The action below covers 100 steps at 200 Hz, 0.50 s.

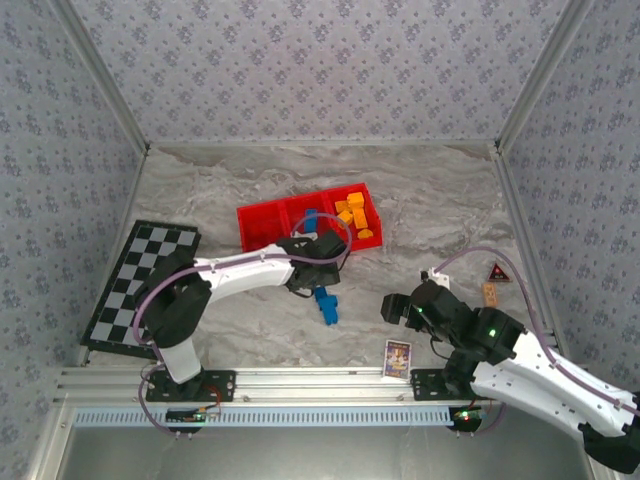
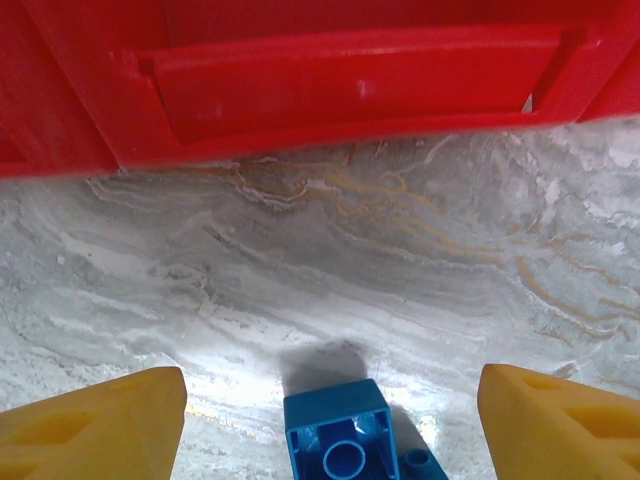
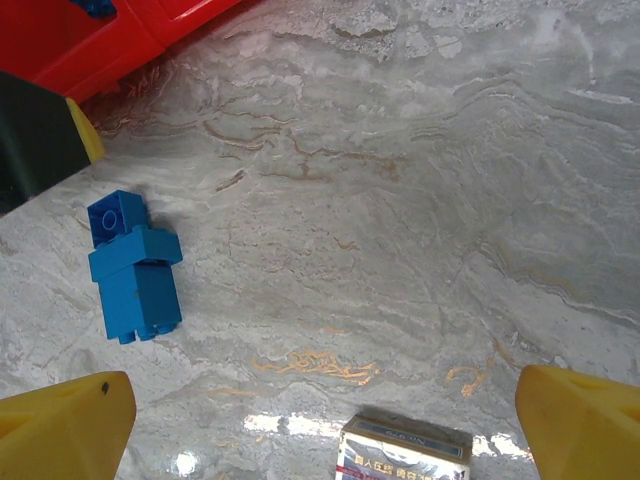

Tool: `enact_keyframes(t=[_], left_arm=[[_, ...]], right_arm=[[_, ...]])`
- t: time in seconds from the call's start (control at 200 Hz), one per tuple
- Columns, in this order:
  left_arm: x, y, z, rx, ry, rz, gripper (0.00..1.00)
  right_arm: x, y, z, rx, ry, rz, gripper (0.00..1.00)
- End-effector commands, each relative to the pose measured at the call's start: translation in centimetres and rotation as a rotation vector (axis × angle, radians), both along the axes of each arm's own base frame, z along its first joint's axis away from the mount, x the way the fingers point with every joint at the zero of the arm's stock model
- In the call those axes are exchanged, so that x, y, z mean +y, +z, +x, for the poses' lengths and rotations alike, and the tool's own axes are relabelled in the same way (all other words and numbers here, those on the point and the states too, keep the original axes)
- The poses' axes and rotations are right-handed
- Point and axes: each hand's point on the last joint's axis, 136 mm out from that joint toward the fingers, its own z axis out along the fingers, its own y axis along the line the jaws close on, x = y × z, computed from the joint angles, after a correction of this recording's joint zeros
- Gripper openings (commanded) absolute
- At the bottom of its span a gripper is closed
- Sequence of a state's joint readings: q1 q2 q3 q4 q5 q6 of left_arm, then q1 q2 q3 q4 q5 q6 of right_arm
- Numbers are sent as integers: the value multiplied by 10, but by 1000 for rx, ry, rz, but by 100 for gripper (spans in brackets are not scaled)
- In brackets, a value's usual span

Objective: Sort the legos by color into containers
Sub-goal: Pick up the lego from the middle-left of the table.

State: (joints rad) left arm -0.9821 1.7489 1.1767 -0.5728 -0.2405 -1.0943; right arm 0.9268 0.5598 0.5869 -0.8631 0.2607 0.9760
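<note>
Beside the red tray [image 2: 350, 70], your left arm [image 1: 245, 270] stretches forward — end effector [image 2: 330, 400] released, jaws wide — with nothing between them.

A grey marble-patterned table [image 1: 430, 200] carries everything. A red tray [image 1: 262, 228] sits near its middle, turned at a slight angle. Just in front of the tray, apart from its wall, lie a few blue bricks [image 1: 326, 305] stuck together. A black-and-white checkered board [image 1: 140, 285] lies flat along the left edge. A small picture card [image 1: 397, 357] lies at the near edge, and to the right sit a dark triangular piece [image 1: 497, 271] and a tan block [image 1: 489, 293] just beside it
</note>
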Motion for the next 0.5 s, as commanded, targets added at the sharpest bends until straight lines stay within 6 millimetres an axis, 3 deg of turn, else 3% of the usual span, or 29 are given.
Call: enact_keyframes(t=[0.0,0.495], left_arm=[[4,-7,-6,5,36,14,76],[-12,-32,-20,81,-10,14,62]], right_arm=[[-2,-5,-2,11,-2,1,100],[-4,-9,-4,23,-16,13,100]])
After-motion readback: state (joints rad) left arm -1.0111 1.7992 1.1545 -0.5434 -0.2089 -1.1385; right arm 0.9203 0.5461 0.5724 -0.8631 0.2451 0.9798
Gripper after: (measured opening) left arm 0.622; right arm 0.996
